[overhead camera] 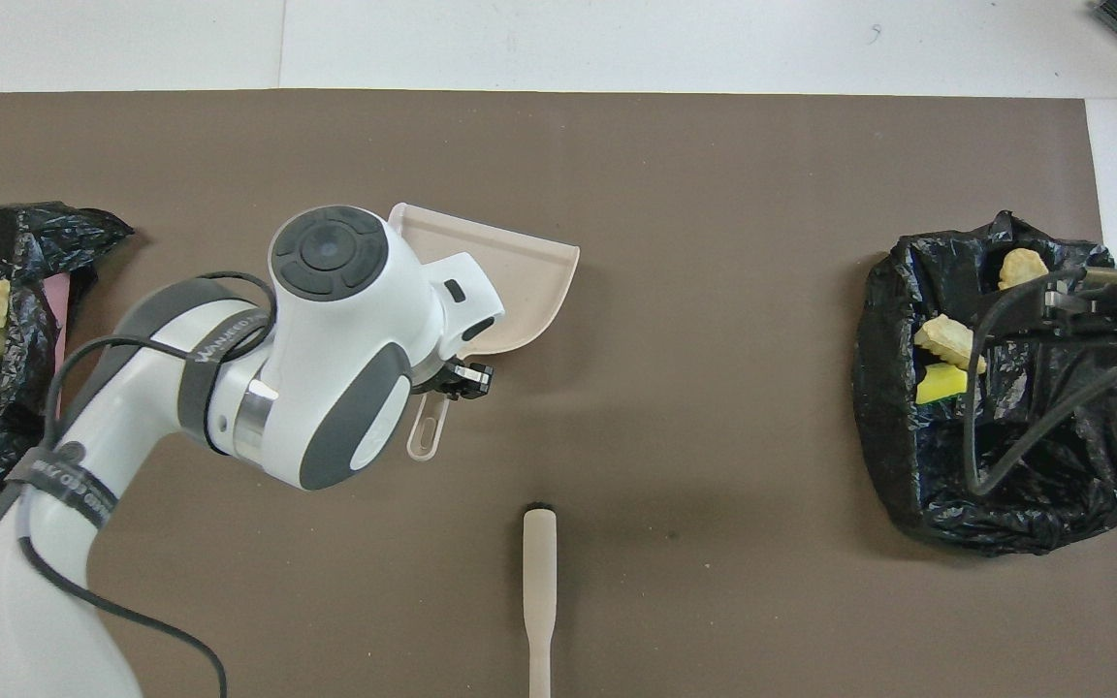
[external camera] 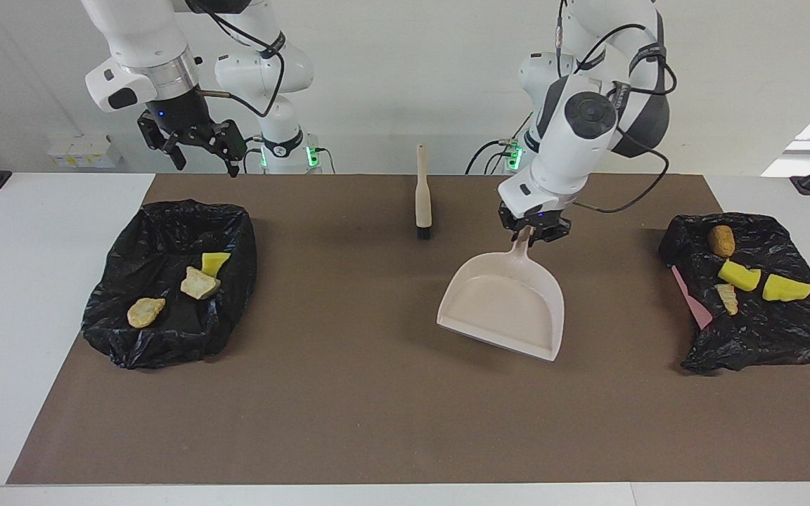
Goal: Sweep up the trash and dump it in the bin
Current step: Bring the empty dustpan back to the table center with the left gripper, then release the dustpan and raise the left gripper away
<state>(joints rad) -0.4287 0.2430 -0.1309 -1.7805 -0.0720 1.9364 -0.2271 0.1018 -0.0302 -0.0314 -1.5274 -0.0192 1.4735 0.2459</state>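
Note:
My left gripper point(external camera: 533, 232) is shut on the handle of the beige dustpan point(external camera: 503, 306), which hangs empty over the brown mat between the brush and the bin at the left arm's end. From overhead the arm covers much of the dustpan point(overhead camera: 520, 276). The trash lies in two black-lined bins. One bin point(external camera: 763, 344) holds a brown stub point(external camera: 721, 240), two yellow chunks point(external camera: 739, 275) and a tan piece point(external camera: 728, 298). The other bin point(external camera: 124, 344) holds a yellow chunk point(external camera: 214, 263) and two tan pieces point(external camera: 200, 284). My right gripper point(external camera: 201, 151) waits open above that bin's edge.
A beige hand brush point(external camera: 422, 193) lies on the mat near the robots, bristles pointing away from them; overhead it shows as the brush point(overhead camera: 539, 582). A pink flat piece point(external camera: 690, 299) leans at the edge of the bin at the left arm's end.

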